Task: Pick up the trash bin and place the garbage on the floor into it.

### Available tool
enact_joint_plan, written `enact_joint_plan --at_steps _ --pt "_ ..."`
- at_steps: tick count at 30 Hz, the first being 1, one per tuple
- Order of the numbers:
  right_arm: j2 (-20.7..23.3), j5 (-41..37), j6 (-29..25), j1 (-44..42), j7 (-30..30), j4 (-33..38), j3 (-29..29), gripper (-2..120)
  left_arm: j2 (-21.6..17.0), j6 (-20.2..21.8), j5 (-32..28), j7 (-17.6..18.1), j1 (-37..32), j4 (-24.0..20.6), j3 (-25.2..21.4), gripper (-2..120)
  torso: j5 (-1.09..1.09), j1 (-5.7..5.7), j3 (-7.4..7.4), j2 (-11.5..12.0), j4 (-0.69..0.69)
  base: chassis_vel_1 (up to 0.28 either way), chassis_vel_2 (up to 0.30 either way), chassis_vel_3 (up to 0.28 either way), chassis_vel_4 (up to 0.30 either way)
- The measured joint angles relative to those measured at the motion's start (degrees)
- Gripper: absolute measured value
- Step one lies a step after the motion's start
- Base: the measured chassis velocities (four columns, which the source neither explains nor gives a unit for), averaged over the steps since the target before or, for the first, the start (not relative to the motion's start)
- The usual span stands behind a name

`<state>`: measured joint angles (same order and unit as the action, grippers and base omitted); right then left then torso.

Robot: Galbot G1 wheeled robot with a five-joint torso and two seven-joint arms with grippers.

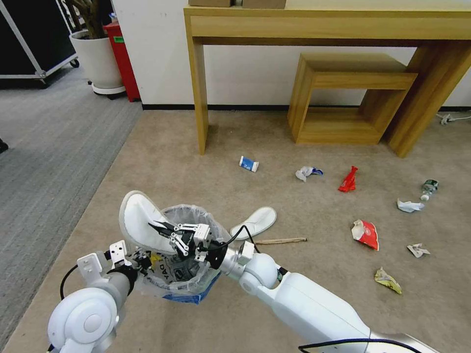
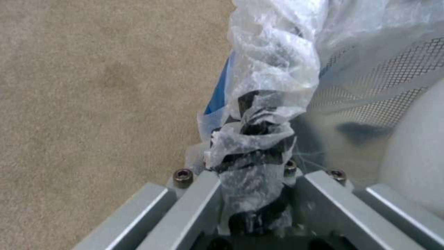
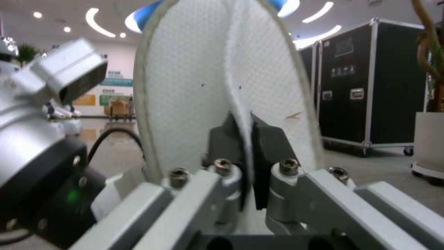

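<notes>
Left gripper clamps the trash bin's crinkled, bag-lined near-left rim; right gripper pinches a white slipper upright above it.

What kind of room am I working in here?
Likely an office or exhibition hall: carpeted floor, a wooden console table against the wall, black wheeled flight cases and a potted plant.

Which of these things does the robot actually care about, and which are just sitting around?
Part of the job:
trash bin, held by the left gripper at its bagged rim
white slipper, pinched by the right gripper over the bin
second slipper, wooden stick, red wrappers, crumpled paper on the carpet

Just lying about:
wooden table
potted plant
</notes>
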<state>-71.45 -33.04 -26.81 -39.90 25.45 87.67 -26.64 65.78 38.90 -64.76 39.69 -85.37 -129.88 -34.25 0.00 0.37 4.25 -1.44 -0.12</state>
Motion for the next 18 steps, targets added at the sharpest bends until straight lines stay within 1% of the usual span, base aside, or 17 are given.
enact_joint_plan --at_steps 3,4,6,7,9,10,12,14,15,16,17,18 --pt "-0.26 0.36 -0.21 -0.15 0.00 -0.56 -0.20 22 0.02 -0.04 0.00 -0.01 0.00 0.05 -0.07 0 0.00 0.00 0.00 0.00 0.00 0.000 0.000 0.000 0.000" --pt "-0.26 0.36 -0.21 -0.15 0.00 -0.56 -0.20 22 0.02 -0.04 0.00 -0.01 0.00 0.05 -0.07 0 0.00 0.00 0.00 0.00 0.00 0.000 0.000 0.000 0.000" --pt "-0.31 0.40 -0.35 -0.17 -0.07 -0.74 -0.20 32 -0.03 -0.07 -0.02 -0.03 -0.01 0.18 -0.19 0 0.00 0.00 0.00 0.00 0.00 0.000 0.000 0.000 0.000" --pt "-0.31 0.40 -0.35 -0.17 -0.07 -0.74 -0.20 32 -0.03 -0.07 -0.02 -0.03 -0.01 0.18 -0.19 0 0.00 0.00 0.00 0.00 0.00 0.000 0.000 0.000 0.000" --pt "-0.33 0.46 -0.48 -0.09 -0.16 -0.83 -0.12 42 -0.10 -0.19 0.00 -0.03 0.00 0.50 -0.28 0 0.00 0.00 0.00 0.00 0.00 0.000 0.000 0.000 0.000" --pt "-0.33 0.46 -0.48 -0.09 -0.16 -0.83 -0.12 42 -0.10 -0.19 0.00 -0.03 0.00 0.50 -0.28 0 0.00 0.00 0.00 0.00 0.00 0.000 0.000 0.000 0.000" --pt "-0.23 0.46 -0.50 -0.05 -0.45 -0.72 0.37 53 -0.11 -0.27 0.04 -0.04 0.05 0.77 -0.28 0 0.00 0.00 0.00 0.00 0.00 0.000 0.000 0.000 0.000" --pt "-0.17 0.45 -0.45 -0.05 -0.73 -0.54 0.57 55 -0.09 -0.28 0.05 -0.04 0.09 0.83 -0.28 0 0.00 0.00 0.00 0.00 0.00 0.000 0.000 0.000 0.000" --pt "0.15 0.12 0.50 -0.09 -2.14 0.63 1.47 66 -0.07 -0.29 0.09 -0.06 0.16 1.00 -0.28 0 0.01 0.00 0.00 0.00 0.00 0.000 0.000 0.000 0.000" --pt "0.15 0.12 0.50 -0.09 -2.14 0.63 1.47 66 -0.07 -0.29 0.09 -0.06 0.16 1.00 -0.28 0 0.01 0.00 0.00 0.00 0.00 0.000 0.000 0.000 0.000" --pt "0.57 -0.58 1.96 -0.22 -3.61 2.02 2.17 69 -0.07 -0.32 0.16 -0.07 0.21 1.24 -0.28 0 0.01 0.00 0.00 0.00 0.00 0.000 0.000 0.000 0.000" --pt "1.22 -1.54 3.84 -0.44 -5.65 3.97 3.07 76 -0.07 -0.36 0.22 -0.07 0.28 1.53 -0.29 0 0.00 0.00 0.00 0.00 0.00 0.000 0.000 0.000 0.000"
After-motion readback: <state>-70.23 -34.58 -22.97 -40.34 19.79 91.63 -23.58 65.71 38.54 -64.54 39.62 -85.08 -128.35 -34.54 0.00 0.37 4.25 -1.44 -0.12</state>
